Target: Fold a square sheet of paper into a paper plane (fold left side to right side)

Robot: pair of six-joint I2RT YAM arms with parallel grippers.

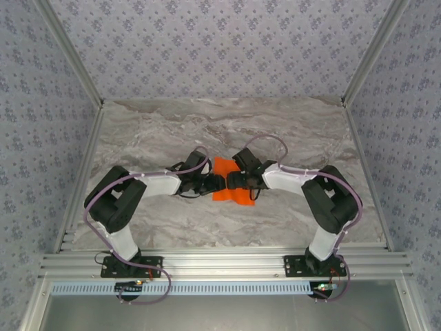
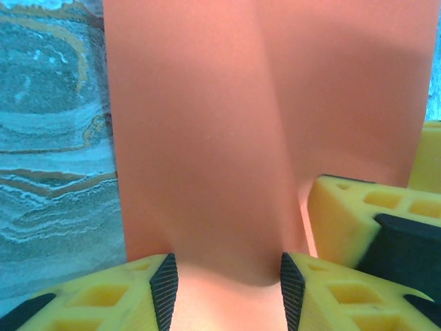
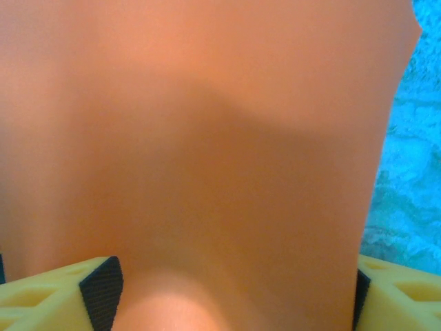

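The grey-veined marble counter [image 1: 289, 131] takes up the middle of the top view, closed in on its far, left and right sides by patterned walls [image 1: 220, 48]. A metal rail [image 1: 220, 265] runs along its near edge. The two arm bases are bolted to that rail.

The left arm [image 1: 138, 189] reaches in from the near left and the right arm [image 1: 324, 189] from the near right. Both bend inward, so their wrists meet close together at the centre of the counter.

The square sheet of paper [image 1: 222, 167] lies there between them, bright orange and plain. Its far left corner and near edge show past the wrists, and its middle is covered by them. From above it reads as a rough square rather than a slim dart.

The left tool [image 1: 215, 183] sits at the sheet's left side. In its wrist view [image 2: 227, 289] the jaws stand about half apart. The paper [image 2: 207, 138] rises as a bowed strip out of the gap, reaching both black pads [image 2: 165, 289]. I cannot tell whether they truly pinch it. A yellow finger [image 2: 344, 214] of the other tool shows just to the right, close to the paper.

The right tool [image 1: 233, 181] is over the sheet's middle. In its wrist view [image 3: 234, 303] the jaws are spread wide, and the paper [image 3: 207, 138] arches across the gap between the pads [image 3: 103, 289], ungripped.
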